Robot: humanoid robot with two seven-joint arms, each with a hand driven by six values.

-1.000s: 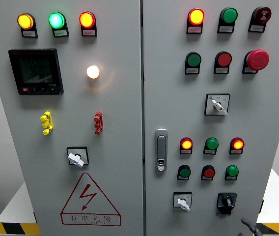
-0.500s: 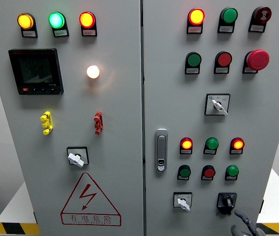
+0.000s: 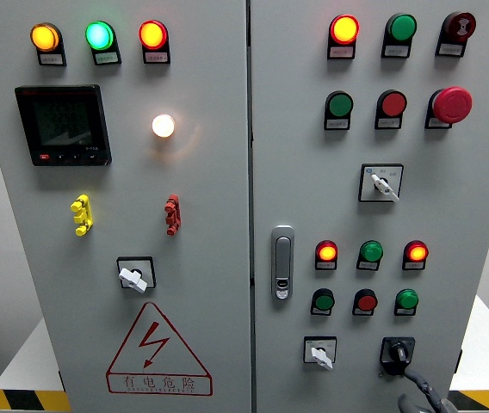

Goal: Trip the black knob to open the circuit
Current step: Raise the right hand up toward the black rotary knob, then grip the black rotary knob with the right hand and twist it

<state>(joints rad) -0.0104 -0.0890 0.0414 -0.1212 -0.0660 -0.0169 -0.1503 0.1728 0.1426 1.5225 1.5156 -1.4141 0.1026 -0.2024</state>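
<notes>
One black knob sits low at the lower right of the frame, on the right door of the big gray cabinet. It is just right of a small white switch and below a row of green and red buttons.

The right hand pokes up from the bottom edge, at the lower right. A second ago only its tip showed down there. Now it has climbed, and one finger reaches right up to the knob and seems to touch its lower edge. Too little of the hand shows to tell if it is open or closed. It does not grip the knob yet.

The knob looks unturned, so the circuit is likely still on. The left hand is not in sight.
</notes>
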